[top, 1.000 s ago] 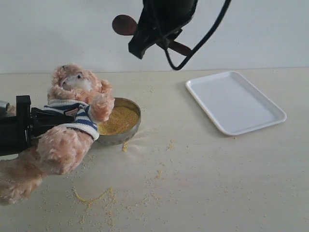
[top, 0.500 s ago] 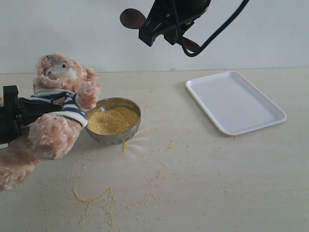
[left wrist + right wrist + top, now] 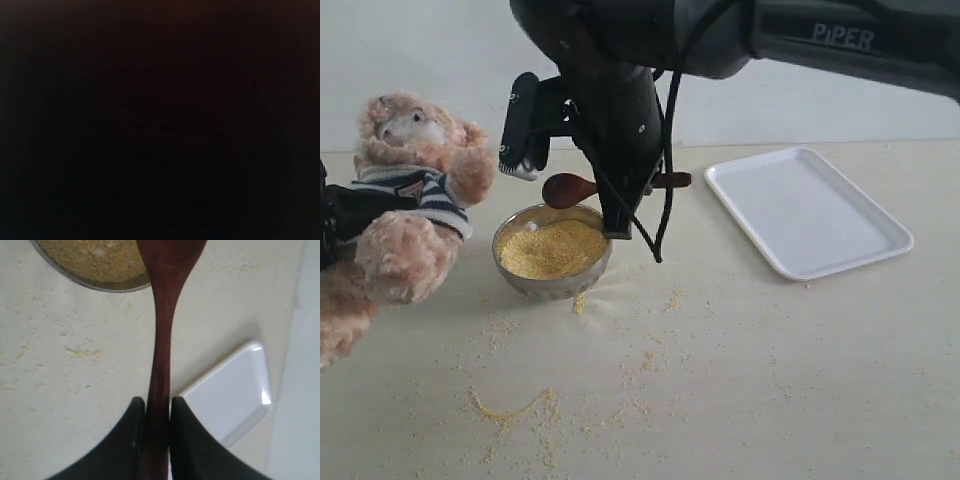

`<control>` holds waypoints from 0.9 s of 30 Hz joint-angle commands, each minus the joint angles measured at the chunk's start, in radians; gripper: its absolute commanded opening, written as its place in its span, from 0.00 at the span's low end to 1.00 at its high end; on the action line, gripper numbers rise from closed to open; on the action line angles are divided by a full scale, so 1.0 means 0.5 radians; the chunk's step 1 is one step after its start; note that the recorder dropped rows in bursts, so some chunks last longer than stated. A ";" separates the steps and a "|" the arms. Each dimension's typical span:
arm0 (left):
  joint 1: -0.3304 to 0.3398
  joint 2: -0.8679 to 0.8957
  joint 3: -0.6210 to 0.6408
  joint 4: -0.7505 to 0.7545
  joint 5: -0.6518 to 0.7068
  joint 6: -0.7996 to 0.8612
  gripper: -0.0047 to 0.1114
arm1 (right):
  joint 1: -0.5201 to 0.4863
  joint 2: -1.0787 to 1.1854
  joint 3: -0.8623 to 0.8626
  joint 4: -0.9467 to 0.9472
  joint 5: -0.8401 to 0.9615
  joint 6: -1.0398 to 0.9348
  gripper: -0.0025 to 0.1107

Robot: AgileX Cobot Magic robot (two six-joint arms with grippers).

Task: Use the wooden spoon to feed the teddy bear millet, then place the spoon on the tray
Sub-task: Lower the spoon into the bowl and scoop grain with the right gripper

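The teddy bear in its striped shirt hangs tilted at the far left, with my left gripper shut on its torso; the left wrist view is all black. My right gripper is shut on the handle of the wooden spoon. The spoon lies level, its round bowl just above the far rim of the steel bowl. That bowl is filled with millet. At the right lies the white tray, with nothing on it. The big black right arm hides the gripper's fingers in the exterior view.
Loose millet grains are scattered over the pale table in front of the bowl and to its right. A white wall stands behind the table. The tray's corner shows beyond the spoon handle in the right wrist view.
My right arm has come down from high up, bringing the spoon to just above the bowl. My left gripper has drawn the bear left, away from the bowl.
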 commanded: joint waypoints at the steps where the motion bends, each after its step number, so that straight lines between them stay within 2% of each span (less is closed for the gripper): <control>1: 0.003 -0.012 -0.015 -0.023 0.031 -0.062 0.08 | 0.086 0.074 -0.001 -0.151 -0.124 -0.143 0.02; 4: -0.001 -0.012 -0.015 -0.023 0.064 -0.072 0.08 | 0.118 0.105 -0.001 -0.163 -0.138 0.167 0.02; 9: -0.009 -0.012 -0.015 -0.023 0.064 -0.093 0.08 | 0.118 0.105 -0.001 -0.211 -0.019 0.296 0.02; 11: -0.009 -0.012 -0.015 -0.023 0.064 -0.122 0.08 | 0.118 0.105 -0.001 -0.302 0.018 0.567 0.02; 15: -0.009 -0.012 -0.015 -0.023 0.064 -0.167 0.08 | 0.118 0.105 -0.001 -0.316 -0.019 0.586 0.02; 18: -0.009 -0.012 -0.015 -0.023 0.064 -0.167 0.08 | 0.118 0.105 -0.001 -0.481 -0.046 0.804 0.02; 20: -0.009 -0.012 -0.015 -0.023 0.064 -0.184 0.08 | 0.118 0.105 -0.001 -0.466 -0.115 0.741 0.02; 22: -0.009 -0.012 -0.015 -0.023 0.064 -0.189 0.08 | 0.118 0.105 -0.001 -0.314 -0.025 0.307 0.02; 23: -0.009 -0.012 -0.015 -0.023 0.064 -0.199 0.08 | 0.118 0.105 -0.001 -0.349 0.030 0.255 0.02; 25: -0.009 -0.012 -0.015 -0.023 0.064 -0.198 0.08 | 0.118 0.105 -0.001 -0.407 -0.088 0.218 0.02; 27: -0.009 -0.012 -0.015 -0.023 0.064 -0.198 0.08 | 0.118 0.105 -0.001 -0.407 -0.308 -0.064 0.02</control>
